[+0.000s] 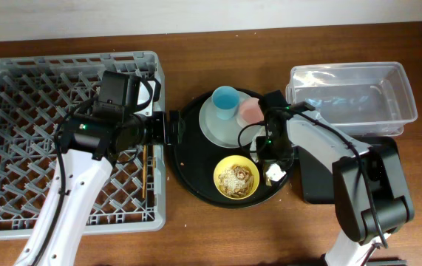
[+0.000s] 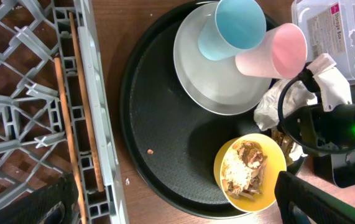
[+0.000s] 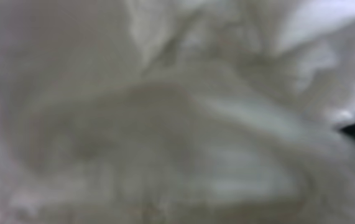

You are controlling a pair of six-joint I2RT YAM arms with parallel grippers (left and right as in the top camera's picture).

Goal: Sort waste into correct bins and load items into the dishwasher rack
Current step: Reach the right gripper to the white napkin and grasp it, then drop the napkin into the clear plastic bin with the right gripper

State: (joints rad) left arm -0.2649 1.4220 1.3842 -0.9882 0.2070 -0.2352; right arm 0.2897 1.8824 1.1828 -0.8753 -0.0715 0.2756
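The right gripper point(image 1: 273, 157) is held low over the right edge of the large round black tray point(image 1: 188, 159), its jaws pressed together on the crumpled white napkin point(image 1: 276, 174). The right wrist view is filled by blurred white folds, and the fingers themselves cannot be made out there. The napkin is seen just beside the yellow bowl point(image 2: 272, 160), in which beige food scraps point(image 1: 238, 179) are heaped. On the far part of the round tray a pale grey-green plate point(image 1: 212, 127) is set, with a light-blue cup point(image 1: 225, 100) standing on it and a pink cup point(image 1: 250, 111) upright near the plate's right rim. The left gripper point(image 1: 172, 127) is poised at the round tray's left edge, its fingers spread wide and nothing between them. Two wooden chopsticks point(image 2: 63, 124) are laid in the grey dishwasher rack point(image 1: 18, 96), along its right wall. The clear plastic tub point(image 1: 399, 89) is placed at the far right, and the shallow black rectangular tray point(image 1: 312, 181) is partly covered by the right arm.
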